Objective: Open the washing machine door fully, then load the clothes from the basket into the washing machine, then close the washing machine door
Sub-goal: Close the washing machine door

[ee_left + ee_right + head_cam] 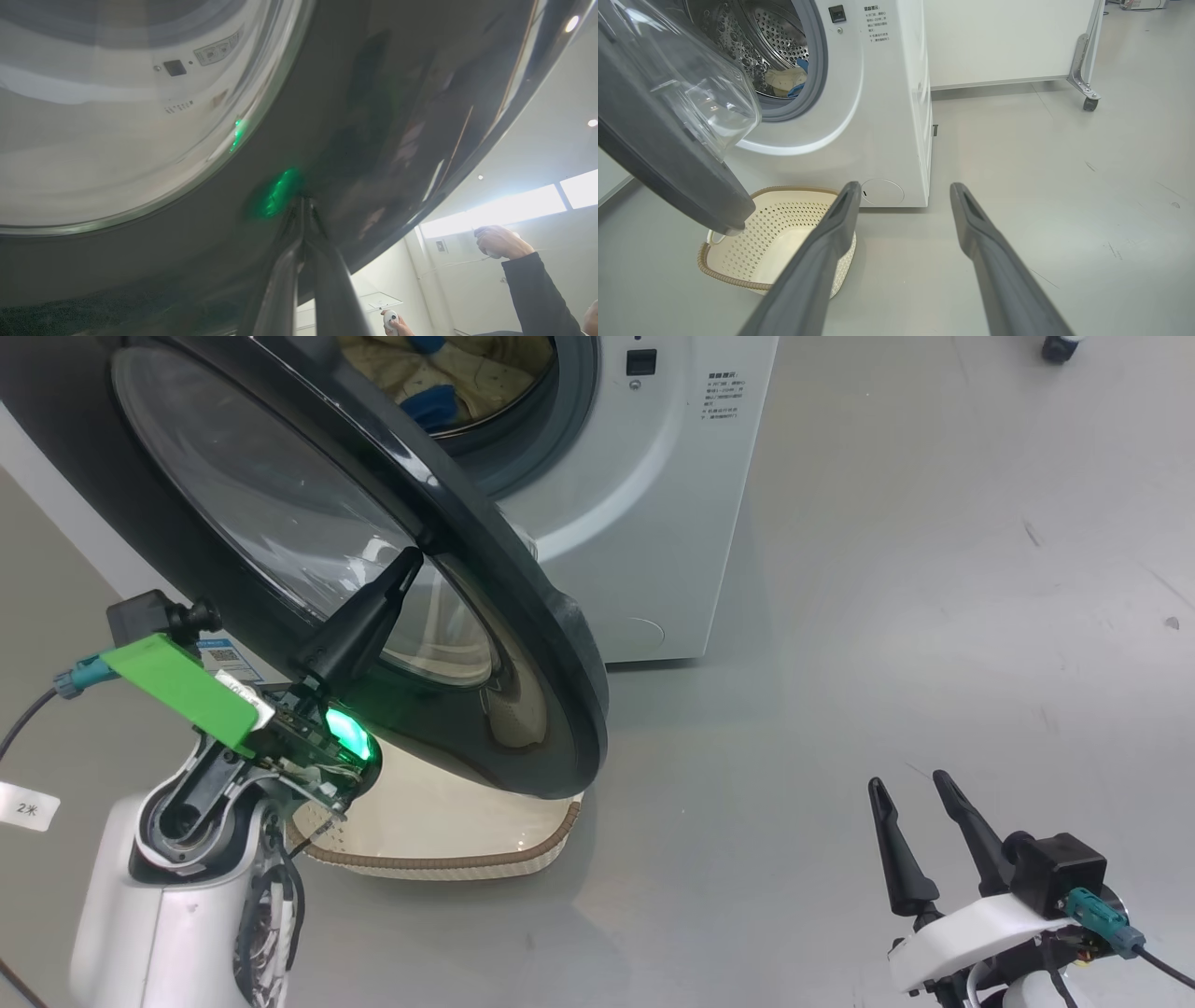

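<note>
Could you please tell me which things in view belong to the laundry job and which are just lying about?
Part of the job: washing machine; washing machine door, part open; clothes in the drum; basket; left gripper, tips against the door.

Just about: floor label; white wheeled panel; person holding controllers.

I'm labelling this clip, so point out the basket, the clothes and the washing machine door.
the basket [784, 219]: right wrist view, perforated inner wall.
the clothes [485, 378]: head view, cream fabric beside the blue cuffs.
the washing machine door [560, 691]: head view, lower black rim.
</note>
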Robot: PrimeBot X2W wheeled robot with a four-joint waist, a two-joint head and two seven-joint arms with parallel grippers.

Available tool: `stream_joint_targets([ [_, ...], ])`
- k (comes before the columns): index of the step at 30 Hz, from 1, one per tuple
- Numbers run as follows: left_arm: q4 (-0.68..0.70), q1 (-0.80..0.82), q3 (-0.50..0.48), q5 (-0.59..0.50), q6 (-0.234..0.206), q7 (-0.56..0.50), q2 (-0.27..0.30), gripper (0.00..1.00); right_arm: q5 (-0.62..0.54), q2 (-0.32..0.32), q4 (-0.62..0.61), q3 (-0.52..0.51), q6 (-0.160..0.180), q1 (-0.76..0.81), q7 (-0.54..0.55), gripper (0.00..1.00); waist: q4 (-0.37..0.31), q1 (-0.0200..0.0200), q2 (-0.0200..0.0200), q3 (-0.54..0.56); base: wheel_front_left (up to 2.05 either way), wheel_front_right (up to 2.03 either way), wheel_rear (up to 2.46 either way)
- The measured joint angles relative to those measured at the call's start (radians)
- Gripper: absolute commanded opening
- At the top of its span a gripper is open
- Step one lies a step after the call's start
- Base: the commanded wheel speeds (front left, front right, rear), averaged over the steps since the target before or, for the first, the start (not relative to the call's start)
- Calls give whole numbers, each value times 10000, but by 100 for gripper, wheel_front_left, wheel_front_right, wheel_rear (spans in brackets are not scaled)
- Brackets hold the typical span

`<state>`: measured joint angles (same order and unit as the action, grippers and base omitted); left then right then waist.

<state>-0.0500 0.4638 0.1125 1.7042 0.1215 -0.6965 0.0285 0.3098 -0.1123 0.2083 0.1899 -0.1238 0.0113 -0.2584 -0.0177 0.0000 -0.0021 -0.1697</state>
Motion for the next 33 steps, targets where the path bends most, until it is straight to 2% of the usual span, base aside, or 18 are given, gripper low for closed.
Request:
stream_joint_targets([
  [14, -558, 407, 623, -67, 0, 681, 0, 0, 0, 104, -8, -77, 0, -10, 0, 100, -21, 0, 0, -25, 0, 0, 0],
  [33, -708, 381, 1162, -167, 0, 1001, -6, 0, 2, 107, 8, -284, 0, -1, 0, 100, 470, 0, 0, 250, 0, 0, 0],
])
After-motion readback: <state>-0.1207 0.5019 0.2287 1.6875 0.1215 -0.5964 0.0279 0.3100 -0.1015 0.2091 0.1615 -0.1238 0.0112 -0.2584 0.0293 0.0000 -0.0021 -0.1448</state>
